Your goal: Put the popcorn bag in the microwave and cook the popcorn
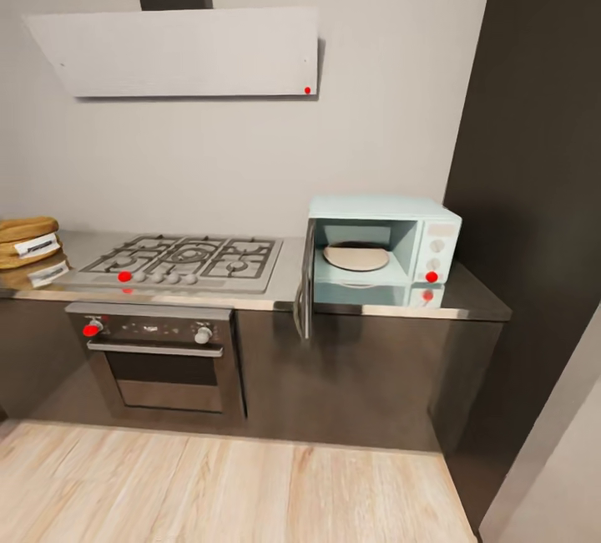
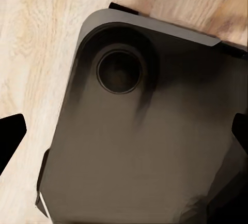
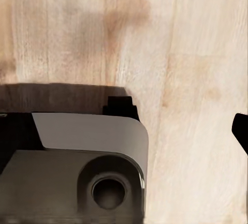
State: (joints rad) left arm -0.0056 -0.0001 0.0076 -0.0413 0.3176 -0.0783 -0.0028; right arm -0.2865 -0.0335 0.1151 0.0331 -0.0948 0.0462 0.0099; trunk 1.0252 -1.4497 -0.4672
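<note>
The popcorn bag (image 1: 25, 241), an orange-brown creased sack with a white label, lies at the far left edge of the head view on the glossy grey countertop (image 1: 284, 280). The mint-blue microwave (image 1: 438, 234) stands on the right end of the countertop. Its door (image 1: 305, 292) is swung wide open and a round turntable plate (image 1: 356, 256) shows inside. My left gripper (image 2: 126, 133) is open over the floor, with black fingertips (image 2: 11, 137) at both picture edges. My right gripper (image 3: 124, 131) is open too, with one fingertip (image 3: 241, 131) at the edge. Neither holds anything.
A steel gas hob (image 1: 188, 261) lies between the bag and the microwave, with a black oven (image 1: 159, 355) under it and a white hood (image 1: 179, 50) above. A tall black cabinet (image 1: 534, 192) rises at the right. My dark base (image 2: 139, 131) sits on light wooden floor (image 1: 209, 484).
</note>
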